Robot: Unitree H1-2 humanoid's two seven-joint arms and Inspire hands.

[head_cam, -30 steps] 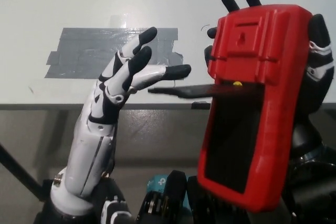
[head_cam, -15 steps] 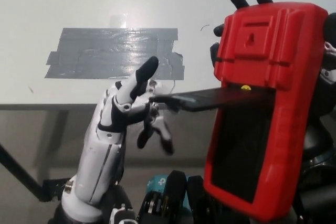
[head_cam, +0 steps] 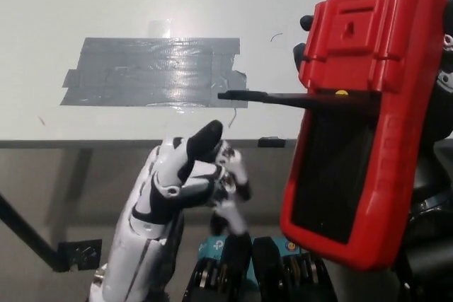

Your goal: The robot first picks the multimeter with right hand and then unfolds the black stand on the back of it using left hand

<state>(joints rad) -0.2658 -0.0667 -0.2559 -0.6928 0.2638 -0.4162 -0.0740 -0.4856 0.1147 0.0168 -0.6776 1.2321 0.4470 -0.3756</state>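
Standing Proud: The Stand Is Out

Sticking out sideways from the red multimeter (head_cam: 364, 118), the black stand (head_cam: 265, 96) looks unfolded, so the job seems all but done. The right hand (head_cam: 444, 68) clasps the meter, held up above the table (head_cam: 106, 5) edge, back facing us. The left hand (head_cam: 195, 175) sits below the stand, clear of it, fingers curled on nothing. Next, I'd only check the stand's locked.
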